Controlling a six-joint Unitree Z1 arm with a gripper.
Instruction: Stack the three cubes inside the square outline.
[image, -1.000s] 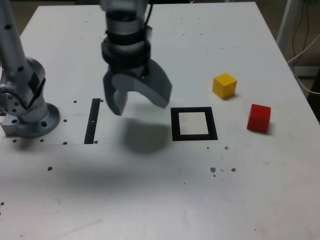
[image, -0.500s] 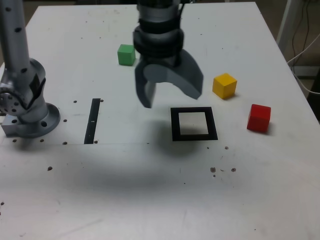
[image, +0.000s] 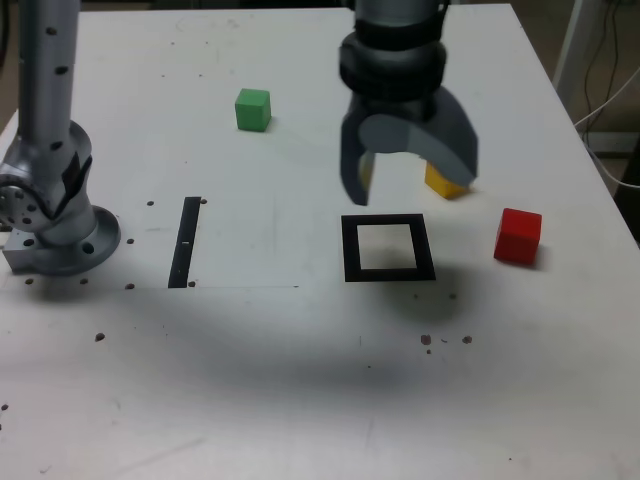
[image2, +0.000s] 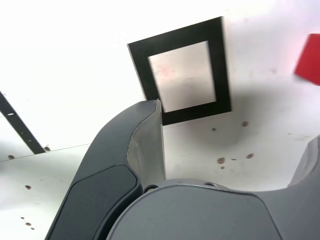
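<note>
We see the hand (image: 405, 165), spread wide and empty, above the table by the front right of the square outline, apparently moving toward the red cube to grasp it first.

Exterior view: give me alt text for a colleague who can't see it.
The open gripper hangs empty above the white table, partly hiding the yellow cube. The square outline lies empty, the red cube at its right, the green cube far left.
</note>
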